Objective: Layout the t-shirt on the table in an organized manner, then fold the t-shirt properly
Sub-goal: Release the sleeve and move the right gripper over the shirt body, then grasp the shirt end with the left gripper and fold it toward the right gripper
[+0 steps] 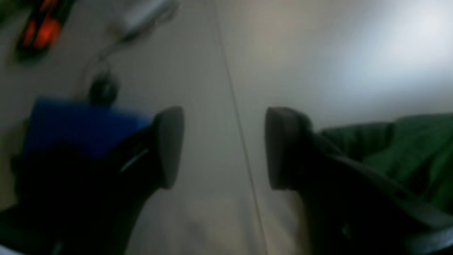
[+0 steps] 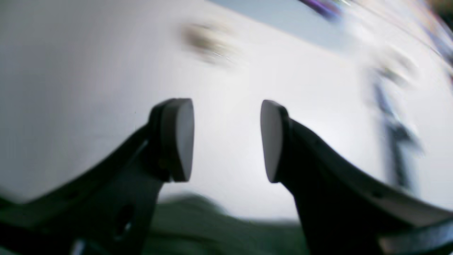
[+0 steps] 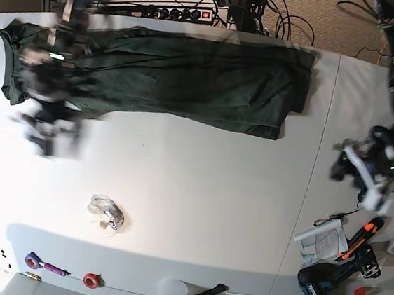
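The t-shirt [image 3: 162, 73] lies spread in a long dark green band across the far part of the table [image 3: 199, 190], from about 10 o'clock to 1 o'clock in the base view, wrinkled, with its right end near the thin seam line [image 3: 314, 174].

The right gripper [image 2: 226, 140] hangs blurred over the shirt's left end at about 9 o'clock; its 2 pads stand wide apart with only white table between them, a strip of green cloth showing below.

The left gripper [image 1: 224, 147] is at 3 o'clock, well apart from the shirt, over bare table. Its jaws gape wide and hold nothing; the seam runs between them, green fabric off to the right.

At 5 o'clock lie an orange-and-black tool [image 3: 356, 242] and a paper [image 3: 321, 238].
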You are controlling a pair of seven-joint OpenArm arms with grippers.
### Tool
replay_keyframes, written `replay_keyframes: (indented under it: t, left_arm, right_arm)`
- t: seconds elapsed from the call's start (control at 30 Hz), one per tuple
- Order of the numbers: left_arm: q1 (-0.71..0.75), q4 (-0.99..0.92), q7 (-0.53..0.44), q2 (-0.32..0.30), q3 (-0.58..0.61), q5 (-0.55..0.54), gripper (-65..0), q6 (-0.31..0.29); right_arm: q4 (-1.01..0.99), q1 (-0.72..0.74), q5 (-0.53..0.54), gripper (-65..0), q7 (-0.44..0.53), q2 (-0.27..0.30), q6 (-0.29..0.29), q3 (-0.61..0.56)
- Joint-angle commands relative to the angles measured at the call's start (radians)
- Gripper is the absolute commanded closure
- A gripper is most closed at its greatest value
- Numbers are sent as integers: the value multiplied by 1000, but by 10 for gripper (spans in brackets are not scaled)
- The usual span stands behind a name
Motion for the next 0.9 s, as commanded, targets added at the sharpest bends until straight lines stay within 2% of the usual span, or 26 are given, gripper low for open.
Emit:
replay_keyframes:
  t: [0.0,0.07,0.17,0.27,0.33,0.43,0.6,0.73,0.87]
  left_arm:
    - [11,17,7,-24,-39,-69,-376,-12]
    - [80,16,24,-33,-100,-136,-376,-35]
    - [208,16,36,-25,-135,-243,-386,-64]
    - [317,16,35,30,-127,-273,-486,-63]
    - [372,16,32,66,-110,-272,-519,-58]
    - [416,16,33,125,-89,-272,-517,-55]
    - [427,16,26,214,-26,-273,-517,-51]
    - [410,11,14,269,54,-233,-517,-43]
    - [385,0,2,299,144,-192,-517,-33]
  right_arm:
    - [21,11,55,-293,21,36,17,72]
    - [21,11,193,-293,-3,88,63,233]
    - [21,11,473,-293,-101,158,133,454]
    - [20,8,726,-293,-219,210,169,623]
    - [19,-11,812,-293,-249,234,175,701]
    - [19,-61,863,-293,-257,246,175,752]
    - [18,-131,881,-293,-281,237,179,752]
    - [10,-153,881,-293,-282,222,179,752]
    - [-26,-152,881,-293,-282,220,179,752]
